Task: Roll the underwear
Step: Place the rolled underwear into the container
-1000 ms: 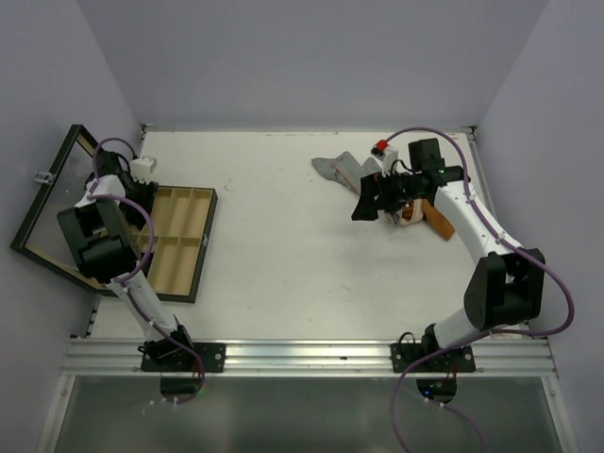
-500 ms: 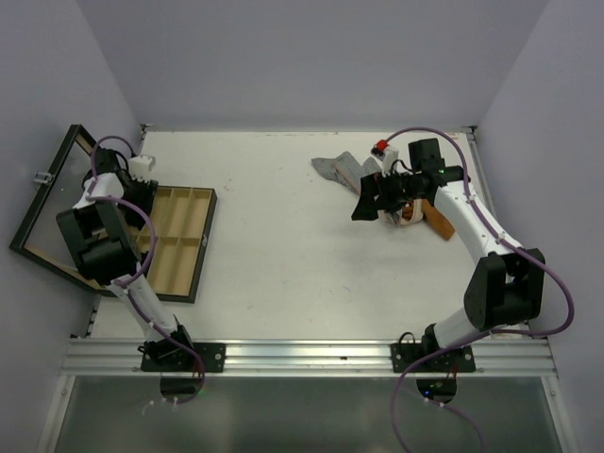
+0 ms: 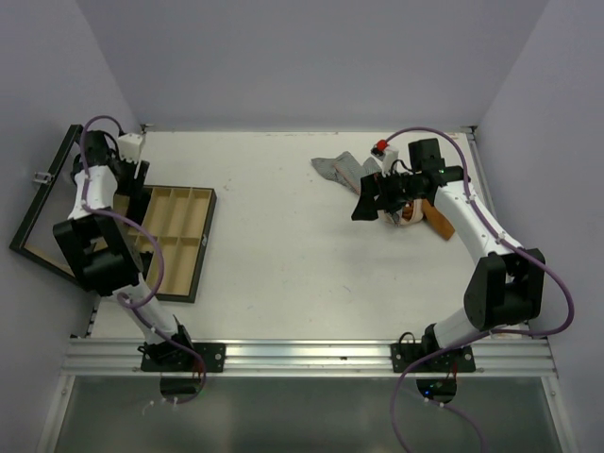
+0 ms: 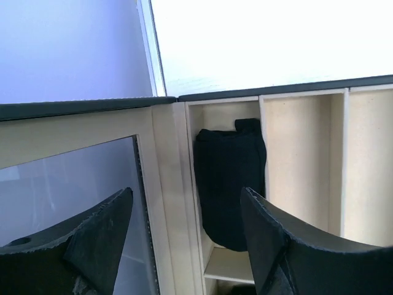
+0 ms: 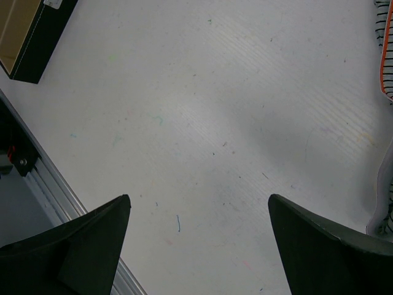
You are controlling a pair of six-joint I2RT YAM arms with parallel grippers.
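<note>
In the top view, the compartmented wooden box lies at the table's 9 o'clock edge, its glass lid swung open toward the left wall. The left gripper hovers over the box's far-left corner with its fingers apart and nothing between them. Below it, a rolled black underwear lies in the compartment next to the lid hinge. At about 1 o'clock on the table lie a grey striped underwear and, just beside the right arm, an orange-brown underwear. The right gripper hangs over bare table at the pile's 8 o'clock side, fingers spread wide and holding nothing.
</note>
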